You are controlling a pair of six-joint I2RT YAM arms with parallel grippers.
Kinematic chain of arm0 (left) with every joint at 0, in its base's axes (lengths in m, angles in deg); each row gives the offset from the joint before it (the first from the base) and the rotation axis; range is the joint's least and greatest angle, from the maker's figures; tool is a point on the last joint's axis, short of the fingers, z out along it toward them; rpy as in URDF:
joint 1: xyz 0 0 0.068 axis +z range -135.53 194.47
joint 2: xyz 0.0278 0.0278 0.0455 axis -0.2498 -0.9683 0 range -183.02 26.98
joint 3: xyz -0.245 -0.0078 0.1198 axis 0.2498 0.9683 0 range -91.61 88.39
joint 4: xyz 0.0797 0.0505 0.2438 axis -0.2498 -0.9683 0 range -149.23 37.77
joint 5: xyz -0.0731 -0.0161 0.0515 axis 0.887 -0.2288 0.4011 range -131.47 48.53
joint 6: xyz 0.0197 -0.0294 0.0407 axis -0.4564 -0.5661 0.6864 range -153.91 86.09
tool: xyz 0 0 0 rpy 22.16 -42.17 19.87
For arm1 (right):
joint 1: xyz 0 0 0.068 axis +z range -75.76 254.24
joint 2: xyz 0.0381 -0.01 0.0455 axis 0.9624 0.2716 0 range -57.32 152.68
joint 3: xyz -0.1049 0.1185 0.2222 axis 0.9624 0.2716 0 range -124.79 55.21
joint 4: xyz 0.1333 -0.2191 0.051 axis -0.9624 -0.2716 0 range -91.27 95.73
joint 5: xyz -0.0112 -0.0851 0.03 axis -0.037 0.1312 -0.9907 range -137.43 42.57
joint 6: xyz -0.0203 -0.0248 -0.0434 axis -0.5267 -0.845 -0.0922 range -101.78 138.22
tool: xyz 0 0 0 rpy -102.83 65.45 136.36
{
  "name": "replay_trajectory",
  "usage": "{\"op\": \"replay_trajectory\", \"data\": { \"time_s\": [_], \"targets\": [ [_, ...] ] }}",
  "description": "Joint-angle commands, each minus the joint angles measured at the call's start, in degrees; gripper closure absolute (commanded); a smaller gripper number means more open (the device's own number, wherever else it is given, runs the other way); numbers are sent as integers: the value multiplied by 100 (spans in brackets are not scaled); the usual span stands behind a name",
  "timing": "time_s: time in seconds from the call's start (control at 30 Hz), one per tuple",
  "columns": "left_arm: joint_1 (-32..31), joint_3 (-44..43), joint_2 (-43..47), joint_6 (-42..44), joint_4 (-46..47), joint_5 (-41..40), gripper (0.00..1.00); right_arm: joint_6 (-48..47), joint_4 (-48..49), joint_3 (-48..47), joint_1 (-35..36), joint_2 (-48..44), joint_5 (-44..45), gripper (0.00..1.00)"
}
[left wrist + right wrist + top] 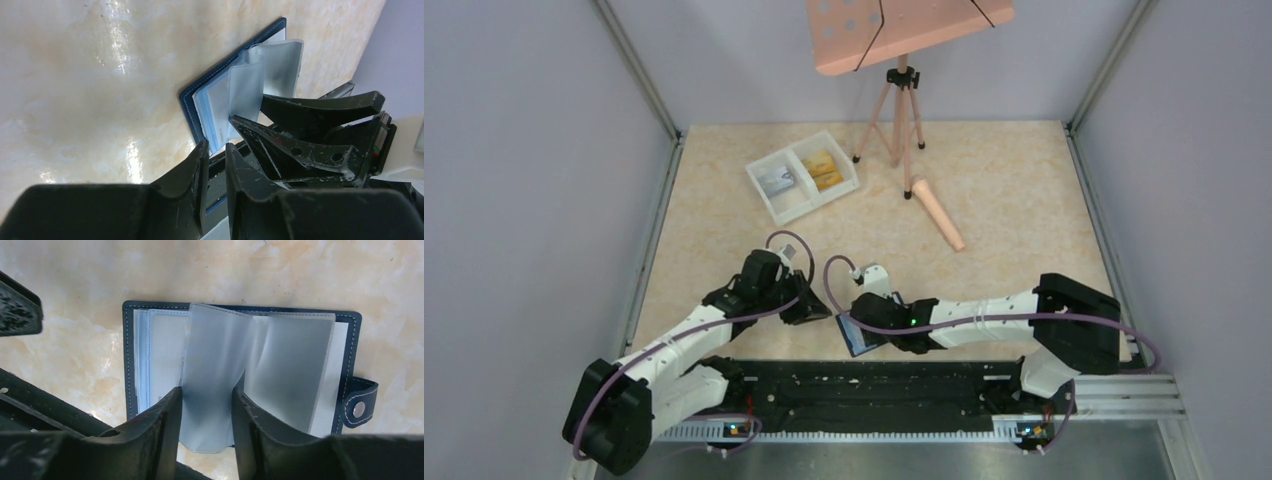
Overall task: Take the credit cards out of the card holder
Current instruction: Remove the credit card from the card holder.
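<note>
The beige marbled table [1024, 190] bears the card holder [860, 337], white tray [769, 200], tripod [894, 120] and pink cylinder [938, 214].

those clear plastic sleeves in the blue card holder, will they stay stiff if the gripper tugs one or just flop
Probably flop. The sleeves already curl and bow upward between the right gripper fingers, so they look thin and bendy. Their frosted, glossy surface suggests they might slip from a light pinch. The card holder lies flat and open on the table; being small, a tug might drag it along.

My blue holder [240, 310] lies open near the table's front edge, frosted sleeves fanned up; cards [822, 167] lie far left.
</note>
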Motion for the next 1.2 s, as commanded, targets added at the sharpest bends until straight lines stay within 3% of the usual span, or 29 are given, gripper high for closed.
{"op": "replay_trajectory", "data": {
  "time_s": [0.0,0.17,0.5,0.97,1.17],
  "targets": [
    [-64,166,-231,-215,845,332,77,156,309,111,71,-157,178,63],
    [-217,176,-642,-256,1337,409,79,278,615,348,30,-316,102,76],
    [-551,-7,-1689,-337,2068,334,89,519,1554,969,-256,-771,-365,81],
    [-837,-255,-2627,-398,2502,113,92,733,2477,1617,-517,-1157,-893,81],
    [-921,-235,-2801,-413,2581,96,92,885,2633,1805,-626,-1408,-1021,70]
  ]
}}
